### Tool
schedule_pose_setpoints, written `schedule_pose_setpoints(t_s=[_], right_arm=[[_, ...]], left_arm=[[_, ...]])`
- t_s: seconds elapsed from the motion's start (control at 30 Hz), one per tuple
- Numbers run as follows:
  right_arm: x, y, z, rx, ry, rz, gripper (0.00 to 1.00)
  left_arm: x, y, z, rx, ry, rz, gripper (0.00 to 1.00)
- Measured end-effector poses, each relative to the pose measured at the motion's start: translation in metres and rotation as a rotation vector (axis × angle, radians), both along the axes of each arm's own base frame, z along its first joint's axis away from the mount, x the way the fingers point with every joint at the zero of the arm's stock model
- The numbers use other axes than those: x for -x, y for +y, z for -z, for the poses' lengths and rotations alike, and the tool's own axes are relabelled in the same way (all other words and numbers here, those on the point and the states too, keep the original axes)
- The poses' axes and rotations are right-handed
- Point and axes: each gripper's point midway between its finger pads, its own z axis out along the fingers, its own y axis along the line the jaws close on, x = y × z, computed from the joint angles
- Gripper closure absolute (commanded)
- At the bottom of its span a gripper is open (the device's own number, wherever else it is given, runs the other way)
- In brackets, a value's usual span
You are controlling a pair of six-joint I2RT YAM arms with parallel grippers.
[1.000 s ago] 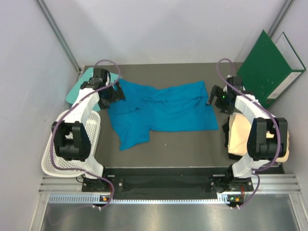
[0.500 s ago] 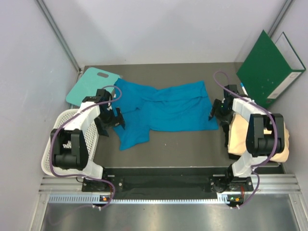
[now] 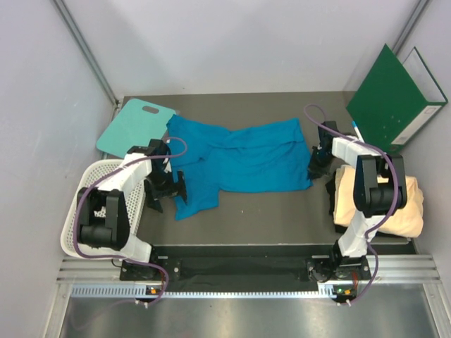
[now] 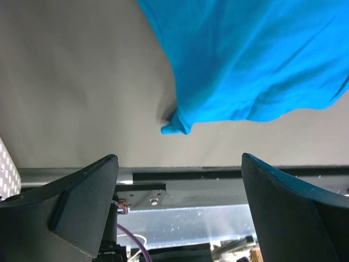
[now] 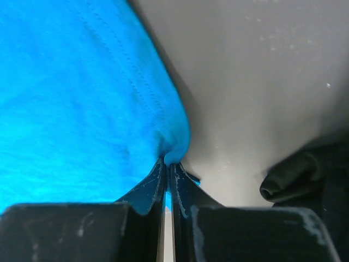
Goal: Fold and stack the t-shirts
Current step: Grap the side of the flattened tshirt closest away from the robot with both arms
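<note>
From above, the blue t-shirt (image 3: 239,158) lies rumpled across the table (image 3: 268,211). The cream t-shirt (image 3: 405,208), a soft folded bundle at the right edge, is half hidden by my right arm (image 3: 377,186), and my right claw (image 3: 315,169) at the blue hem is too small to judge. My left wrist view shows my left claw (image 4: 179,158) spread wide and empty, with a pointed corner of the blue cloth just beyond it. Only my right wrist view shows the fingers (image 5: 82,229) pressed together, pinching a puckered fold of stitched blue hem; a dark blur (image 5: 300,174) sits lower right.
</note>
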Motion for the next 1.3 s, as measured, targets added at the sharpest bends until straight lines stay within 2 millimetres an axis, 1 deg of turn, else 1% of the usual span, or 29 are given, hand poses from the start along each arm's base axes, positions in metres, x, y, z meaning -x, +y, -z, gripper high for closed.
schedule_pose_setpoints(t_s=[0.2, 0.33, 0.4, 0.53, 0.57, 0.63, 0.7, 0.73, 0.77, 0.8, 0.83, 0.87, 0.9, 1.17, 1.3], right_arm=[[-0.008, 0.006, -0.001, -0.026, 0.001, -0.007, 1.0], [-0.014, 0.009, -0.002, -0.04, -0.008, -0.009, 1.0], [-0.016, 0.01, -0.002, -0.05, -0.013, -0.009, 1.0], [-0.016, 0.012, -0.003, -0.06, -0.011, -0.005, 1.0], [-0.016, 0.013, -0.003, -0.063, -0.011, -0.005, 1.0], [-0.015, 0.014, -0.003, -0.069, -0.011, -0.007, 1.0], [-0.016, 0.015, -0.003, -0.075, -0.011, -0.008, 1.0], [-0.016, 0.015, -0.003, -0.077, -0.011, -0.009, 1.0], [-0.016, 0.016, -0.004, -0.079, -0.012, -0.009, 1.0], [-0.016, 0.016, -0.004, -0.081, -0.012, -0.01, 1.0], [-0.016, 0.016, -0.004, -0.083, -0.013, -0.01, 1.0], [-0.016, 0.017, -0.004, -0.084, -0.012, -0.01, 1.0], [-0.016, 0.017, -0.004, -0.085, -0.012, -0.011, 1.0], [-0.016, 0.019, -0.006, -0.097, -0.01, -0.014, 1.0], [-0.018, 0.024, -0.012, -0.126, -0.013, -0.022, 1.0]], left_arm=[[0.013, -0.007, -0.002, 0.001, 0.045, 0.028, 0.07], [0.024, -0.011, 0.004, -0.005, 0.078, 0.029, 0.14], [0.031, -0.012, 0.009, -0.011, 0.107, 0.03, 0.18], [0.04, -0.014, 0.025, -0.029, 0.174, 0.031, 0.2], [0.041, -0.013, 0.028, -0.035, 0.185, 0.033, 0.21], [0.038, -0.011, 0.035, -0.055, 0.194, 0.035, 0.25], [0.033, -0.009, 0.042, -0.071, 0.188, 0.037, 0.3], [0.031, -0.008, 0.045, -0.082, 0.185, 0.037, 0.39], [0.029, -0.007, 0.047, -0.087, 0.183, 0.037, 0.45], [0.026, -0.006, 0.049, -0.097, 0.179, 0.039, 0.53], [0.024, -0.005, 0.052, -0.104, 0.175, 0.037, 0.75], [0.022, -0.006, 0.053, -0.099, 0.175, 0.038, 0.9], [0.021, -0.008, 0.053, -0.091, 0.175, 0.034, 1.0], [0.02, -0.011, 0.051, -0.079, 0.17, 0.054, 1.0], [0.022, -0.009, 0.04, -0.075, 0.153, 0.064, 1.0]])
